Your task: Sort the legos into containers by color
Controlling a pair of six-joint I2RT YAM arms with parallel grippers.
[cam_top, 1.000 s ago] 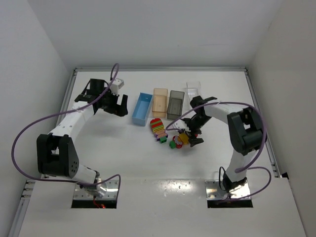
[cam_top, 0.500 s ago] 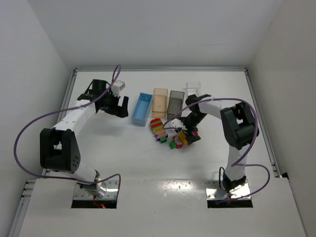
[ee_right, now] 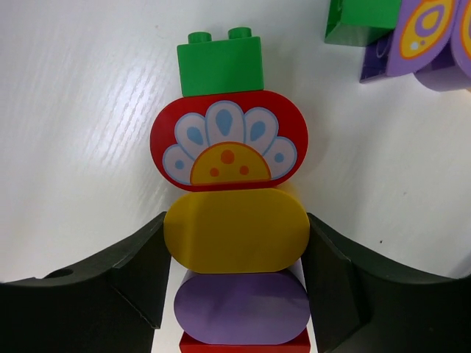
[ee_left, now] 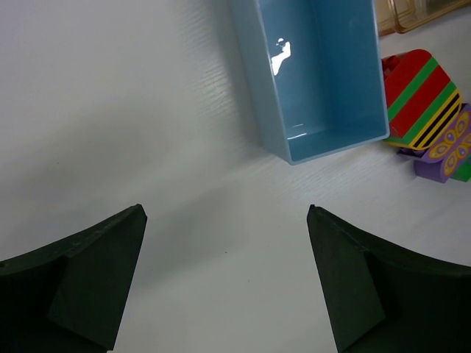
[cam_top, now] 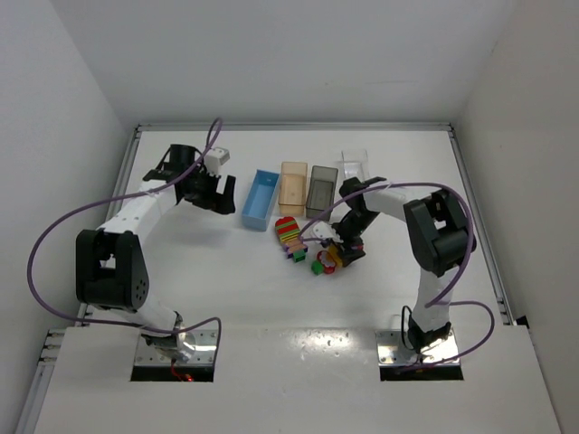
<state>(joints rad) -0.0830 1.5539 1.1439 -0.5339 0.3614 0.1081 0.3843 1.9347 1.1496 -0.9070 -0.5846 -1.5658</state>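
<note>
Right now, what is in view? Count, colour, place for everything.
light blue bin: 1, light blue, left end of bin row.
pale orange bin: 1, pale orange, second.
dark grey bin: 1, smoky grey, third.
clear bin: 1, clear, right end, farther back.
striped stack: 1, red-green-yellow-black, at blue bin's near end.
purple brick: 1, purple, beside striped stack.
green brick: 1, green, beside purple brick.
flower stack: 1, green-red-yellow-purple-red, between right tool's fingers.
table: 1, white.
left tool: 1, black, open over bare table.
right tool: 1, black, fingers against the stack's yellow piece.

Bright, even light — soft shadows, glare spot inside blue bin [ee_left: 324, 73].
</note>
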